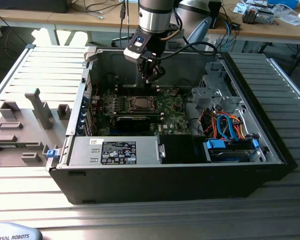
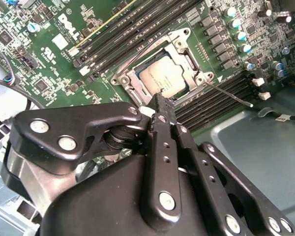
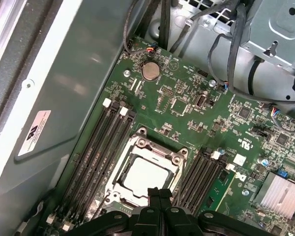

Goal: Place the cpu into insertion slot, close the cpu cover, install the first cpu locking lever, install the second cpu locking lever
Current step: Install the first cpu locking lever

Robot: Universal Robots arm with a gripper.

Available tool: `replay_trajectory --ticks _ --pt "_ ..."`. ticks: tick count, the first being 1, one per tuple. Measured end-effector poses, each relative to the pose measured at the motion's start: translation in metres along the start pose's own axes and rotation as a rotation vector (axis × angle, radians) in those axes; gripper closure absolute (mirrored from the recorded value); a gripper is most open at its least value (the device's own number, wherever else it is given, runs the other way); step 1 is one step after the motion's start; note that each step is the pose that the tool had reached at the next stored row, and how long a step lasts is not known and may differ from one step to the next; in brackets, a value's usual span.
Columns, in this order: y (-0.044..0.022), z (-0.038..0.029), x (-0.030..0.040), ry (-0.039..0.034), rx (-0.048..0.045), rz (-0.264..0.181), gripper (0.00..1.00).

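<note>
The pincer (image 2: 160, 101) is seen with its fingers pressed together, nothing held, tip hovering just over the near edge of the cover (image 2: 132, 81). The chip (image 2: 167, 78) is already seated in the socket (image 1: 130, 103), and the cover appears to be folded down around it. A thin wire lever (image 2: 231, 93) is seen sticking out sideways over the memory slots (image 2: 216, 101), apparently not latched.

Risks, as judged:
- The lever is thin and springy, so it could be slipped off by the narrow tip and snap back up.
- If the tip is driven down off-target, the chip top could be scratched or the memory slots beside the socket struck.
- A cover not fully flat would be jammed by a forced lever, with the socket pins at risk. Whether it is flat cannot be told.

Around: memory slots are packed on both sides of the socket in both wrist views. A black card (image 1: 135, 120) lies just beside it, and loose cables (image 1: 225, 125) sit well apart by the drive cage. The case wall (image 3: 64, 98) limits room on one side. Grey fixtures (image 1: 37, 107) stand on the desk (image 1: 50, 65), outside the case.
</note>
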State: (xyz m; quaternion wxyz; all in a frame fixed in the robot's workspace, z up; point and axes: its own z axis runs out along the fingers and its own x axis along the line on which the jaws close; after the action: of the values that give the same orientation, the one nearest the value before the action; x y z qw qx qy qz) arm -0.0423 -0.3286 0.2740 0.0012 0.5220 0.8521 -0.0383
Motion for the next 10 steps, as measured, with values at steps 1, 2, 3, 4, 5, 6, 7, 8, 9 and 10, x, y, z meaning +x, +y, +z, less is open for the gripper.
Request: replay_trajectory --ticks 1,2,3,4,5,6,7,8,9,10 --pt "0.0 0.0 0.0 -0.0002 -0.0001 -0.003 0.89" --pt "0.0 0.0 0.0 -0.0005 -0.0003 -0.007 0.89" --pt "0.0 0.0 0.0 -0.0007 -0.0004 -0.011 0.89" --pt "0.0 0.0 0.0 -0.0009 -0.0005 -0.014 0.89" --pt "0.0 0.0 0.0 -0.0011 -0.0007 -0.016 0.89" --pt "0.0 0.0 0.0 -0.0012 -0.0008 -0.019 0.89" --pt "0.0 0.0 0.0 -0.0015 -0.001 -0.024 0.89" --pt "0.0 0.0 0.0 -0.0017 -0.0011 -0.027 0.89" --pt "0.0 0.0 0.0 -0.0019 -0.0012 -0.029 0.89" --pt "0.0 0.0 0.0 -0.0022 -0.0014 -0.034 0.89"
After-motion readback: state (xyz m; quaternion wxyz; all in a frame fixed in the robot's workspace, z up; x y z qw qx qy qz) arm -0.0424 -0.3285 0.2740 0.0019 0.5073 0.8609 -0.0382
